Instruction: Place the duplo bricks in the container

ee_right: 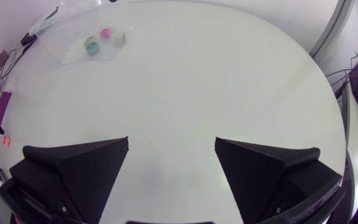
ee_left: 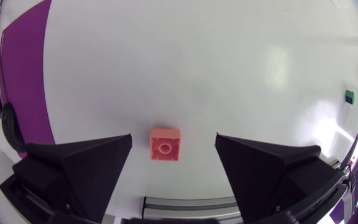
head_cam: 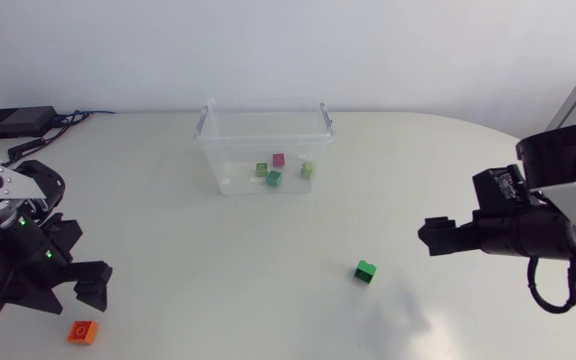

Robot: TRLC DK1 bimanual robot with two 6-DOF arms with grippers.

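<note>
An orange brick (head_cam: 83,331) lies near the table's front left corner. My left gripper (head_cam: 90,292) hangs over it, open; in the left wrist view the orange brick (ee_left: 165,144) sits between the spread fingers, untouched. A dark green brick (head_cam: 365,271) lies on the table right of the middle, also seen far off as the green brick (ee_left: 349,96). My right gripper (head_cam: 433,238) is open beyond it, nothing between its fingers (ee_right: 79,168). The clear container (head_cam: 208,128) at the back holds several bricks: green (head_cam: 274,178), pink (head_cam: 278,159) and light green (head_cam: 307,169).
A black box with cables (head_cam: 13,122) sits at the table's back left corner. The right wrist view looks across bare white table to the container (ee_right: 61,28). The table's rounded edge runs behind my right arm.
</note>
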